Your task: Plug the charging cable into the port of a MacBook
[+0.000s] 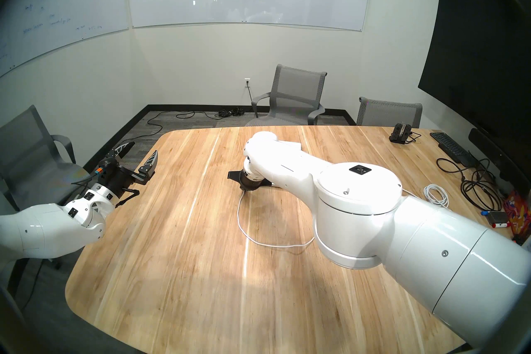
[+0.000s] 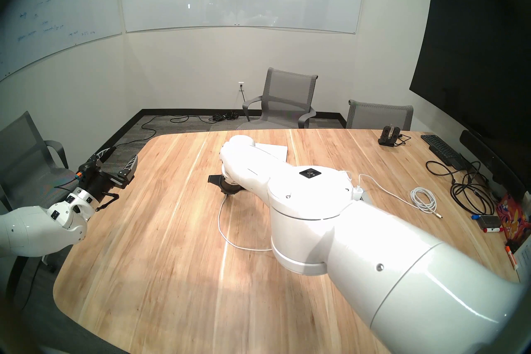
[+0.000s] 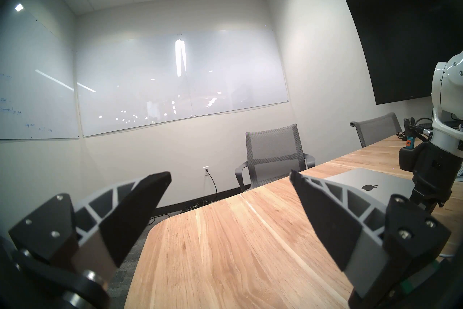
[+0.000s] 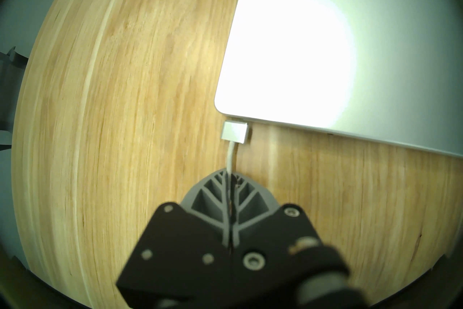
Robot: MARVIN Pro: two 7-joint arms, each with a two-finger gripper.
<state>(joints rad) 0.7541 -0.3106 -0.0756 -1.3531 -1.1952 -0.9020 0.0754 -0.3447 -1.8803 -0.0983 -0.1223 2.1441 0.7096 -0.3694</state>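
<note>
on the wooden table (image 1: 178, 244), near its middle, the right gripper (image 4: 229, 176) points steeply down, its two fingers pressed together and pinching the white cord of the charging cable (image 4: 230, 158) just behind the connector. from the right wrist view the flat silver-white connector (image 4: 235, 132) sits right against the thin side edge of the laptop (image 4: 338, 37), close to a rounded corner; whether it is seated or only touching i cannot tell. the port itself is hidden behind the connector. the laptop lies flat, lid closed, black apple logo on top, with a bright glare across the lid.

from the head views most of the laptop is hidden behind the right arm; only a pale corner shows. the cord leaves the gripper, loops in a wide curve over the table toward the robot and passes under the right arm. in the head right view a white power brick (image 2: 357, 192) shows just beside the arm's big joint, with cord running off it.

at the left edge of the table the left gripper (image 1: 137, 154) hangs in the air, fingers spread wide, holding nothing, well apart from the laptop.

on the far right of the table: a coiled white cord (image 2: 424, 199), a black keyboard (image 1: 451, 146), a tangle of black cables (image 1: 477, 186).
</note>
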